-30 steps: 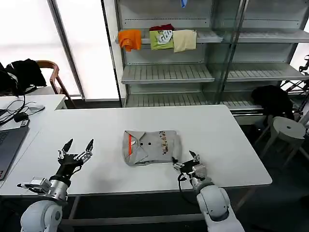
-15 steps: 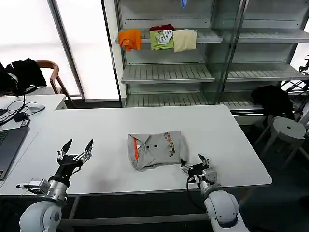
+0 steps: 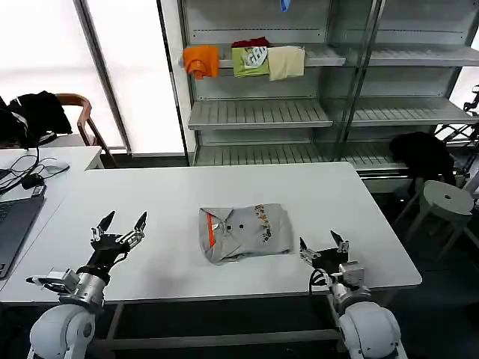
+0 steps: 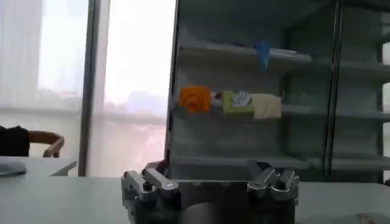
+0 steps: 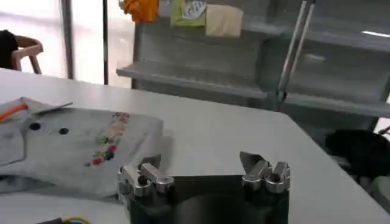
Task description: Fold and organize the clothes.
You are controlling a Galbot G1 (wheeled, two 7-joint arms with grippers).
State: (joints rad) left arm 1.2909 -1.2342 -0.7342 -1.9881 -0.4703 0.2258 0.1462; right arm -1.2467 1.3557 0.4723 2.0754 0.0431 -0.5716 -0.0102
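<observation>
One folded light grey shirt (image 3: pixel 243 232) lies in the middle of the white table (image 3: pixel 172 194), with an orange inner collar, dark buttons and a small multicoloured chest print; it shows in the right wrist view too, shirt (image 5: pixel 73 146). My right gripper (image 3: pixel 323 247) is open, just off the shirt's right edge near the table's front, holding nothing; right gripper (image 5: pixel 204 167). My left gripper (image 3: pixel 120 226) is open over the table's front left, well apart from the shirt; left gripper (image 4: pixel 210 176).
A metal shelf rack (image 3: pixel 262 112) stands behind the table, with small orange, green and cream garments (image 3: pixel 247 60) on an upper shelf. A laptop (image 3: pixel 15 224) and cables lie on the left table. A chair with black clothing (image 3: pixel 37 112) is at far left, a stool (image 3: pixel 445 202) at right.
My right gripper has drawn back from the shirt's right edge, moving right and toward the table's front. The shirt shifted slightly to the right and now lies still. The left arm barely moved.
</observation>
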